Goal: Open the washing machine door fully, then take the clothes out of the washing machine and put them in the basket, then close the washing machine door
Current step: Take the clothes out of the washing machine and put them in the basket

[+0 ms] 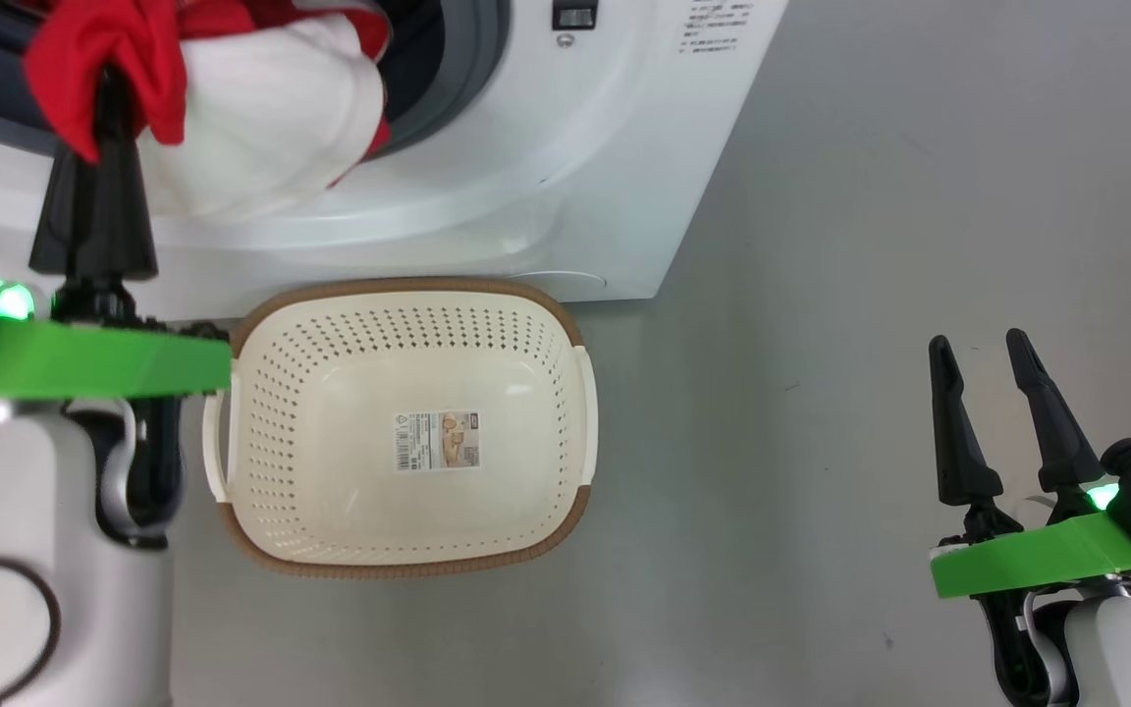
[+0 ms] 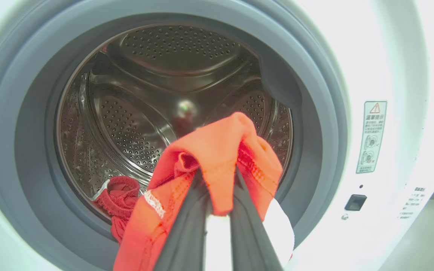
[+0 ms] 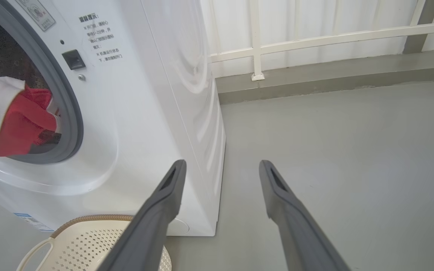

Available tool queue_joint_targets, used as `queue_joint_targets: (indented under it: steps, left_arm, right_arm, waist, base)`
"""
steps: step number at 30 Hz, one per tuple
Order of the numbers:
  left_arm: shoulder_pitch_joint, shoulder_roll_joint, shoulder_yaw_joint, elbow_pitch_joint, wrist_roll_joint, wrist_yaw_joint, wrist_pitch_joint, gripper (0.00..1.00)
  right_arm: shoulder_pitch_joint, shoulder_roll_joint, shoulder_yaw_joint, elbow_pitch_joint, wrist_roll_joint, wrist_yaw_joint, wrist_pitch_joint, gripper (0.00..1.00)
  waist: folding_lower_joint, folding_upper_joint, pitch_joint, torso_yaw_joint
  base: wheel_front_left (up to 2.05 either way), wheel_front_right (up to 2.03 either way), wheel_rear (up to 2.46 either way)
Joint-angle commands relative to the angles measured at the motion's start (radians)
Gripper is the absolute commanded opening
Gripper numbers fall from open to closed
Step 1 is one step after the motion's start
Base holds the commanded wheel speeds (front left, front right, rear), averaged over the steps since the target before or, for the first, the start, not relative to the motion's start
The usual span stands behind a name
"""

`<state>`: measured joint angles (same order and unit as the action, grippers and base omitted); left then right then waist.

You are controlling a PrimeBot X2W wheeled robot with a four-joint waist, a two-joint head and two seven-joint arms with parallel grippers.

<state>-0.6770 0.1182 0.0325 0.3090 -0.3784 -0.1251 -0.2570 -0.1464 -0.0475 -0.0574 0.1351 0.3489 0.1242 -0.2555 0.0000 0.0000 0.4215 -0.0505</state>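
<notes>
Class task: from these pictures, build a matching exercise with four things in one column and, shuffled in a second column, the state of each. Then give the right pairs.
Column 1
1. left gripper
2. right gripper
3. basket
4. clothes

Column 2
A. empty, on the floor in front of the washing machine
B. shut on red fabric
C. partly pulled out, partly inside the drum
D. open, holding nothing

Pairs: 1-B, 2-D, 3-A, 4-C
</notes>
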Motion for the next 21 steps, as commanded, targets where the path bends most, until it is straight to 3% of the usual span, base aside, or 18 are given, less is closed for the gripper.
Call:
queue_joint_targets:
  steps: [1, 17, 21]
  left_arm:
    - [0.034, 0.021, 0.036, -0.065, 0.009, -0.005, -0.005, 0.0]
    - [0.258, -0.036, 0.078, -0.472, 0.058, -0.005, -0.005, 0.0]
    - [0.29, -0.045, 0.069, -0.517, 0.074, -0.005, -0.005, 0.0]
  right_arm:
    - [0.01, -0.003, 0.013, -0.027, -0.007, 0.007, -0.006, 1.0]
    - [0.006, -0.003, 0.01, -0.032, -0.003, 0.007, -0.006, 1.0]
    - [0.004, -0.003, 0.009, -0.034, -0.001, 0.007, -0.006, 1.0]
  waist:
    - [0.0, 0.0, 0.001, 0.008]
    - [0.0, 0.0, 0.014, 0.013]
    - [0.0, 0.0, 0.022, 0.013]
  base:
    - [0.0, 0.0, 0.0]
    - [0.0, 0.0, 0.0]
    - [0.0, 0.0, 0.0]
